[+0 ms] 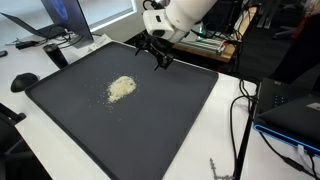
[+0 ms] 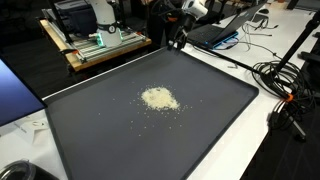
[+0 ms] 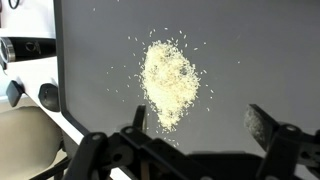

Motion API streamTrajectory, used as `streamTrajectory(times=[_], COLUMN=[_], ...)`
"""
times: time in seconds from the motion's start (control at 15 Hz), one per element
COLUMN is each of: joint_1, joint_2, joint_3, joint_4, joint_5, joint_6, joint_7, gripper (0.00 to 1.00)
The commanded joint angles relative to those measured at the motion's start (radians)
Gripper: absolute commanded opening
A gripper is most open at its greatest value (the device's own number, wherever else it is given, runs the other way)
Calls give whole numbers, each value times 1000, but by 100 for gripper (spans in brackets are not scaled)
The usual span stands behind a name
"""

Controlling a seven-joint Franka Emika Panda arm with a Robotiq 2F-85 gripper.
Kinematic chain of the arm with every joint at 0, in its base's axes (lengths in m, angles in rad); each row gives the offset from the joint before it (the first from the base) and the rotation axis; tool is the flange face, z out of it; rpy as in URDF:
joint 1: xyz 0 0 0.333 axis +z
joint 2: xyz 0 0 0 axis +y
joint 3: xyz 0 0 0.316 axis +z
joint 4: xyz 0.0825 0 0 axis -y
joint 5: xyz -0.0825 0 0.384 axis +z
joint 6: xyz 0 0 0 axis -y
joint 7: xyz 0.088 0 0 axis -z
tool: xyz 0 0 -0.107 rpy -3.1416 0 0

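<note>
A small heap of pale grains (image 1: 121, 88) lies on a large dark tray (image 1: 180, 120), with loose grains scattered round it; the heap (image 2: 158, 98) shows in both exterior views. My gripper (image 1: 155, 50) hangs above the tray's far edge, away from the heap, and appears at the tray's back corner in an exterior view (image 2: 176, 38). In the wrist view the gripper (image 3: 197, 122) stands open, its two fingers wide apart and empty, with the grain heap (image 3: 168, 80) ahead of them on the tray (image 3: 260, 50).
A wooden bench with equipment (image 2: 95, 45) stands behind the tray. Cables (image 2: 285, 80) and a laptop (image 2: 225, 30) lie beside it. A monitor (image 1: 65, 20) and a dark mouse (image 1: 24, 81) sit at another side, and a blue-edged device (image 1: 290, 115) rests nearby.
</note>
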Motion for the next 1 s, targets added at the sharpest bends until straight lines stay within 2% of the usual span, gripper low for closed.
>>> streamTrajectory(times=[0.0, 0.4, 0.93], joint_1=[-75, -146, -256], joint_2=[116, 261, 405], joint_3=[89, 119, 143], joint_4=[159, 389, 648], joint_5=[-14, 19, 127], joint_6=[-123, -198, -237], joint_7=[-45, -244, -683], gripper=[100, 100, 100])
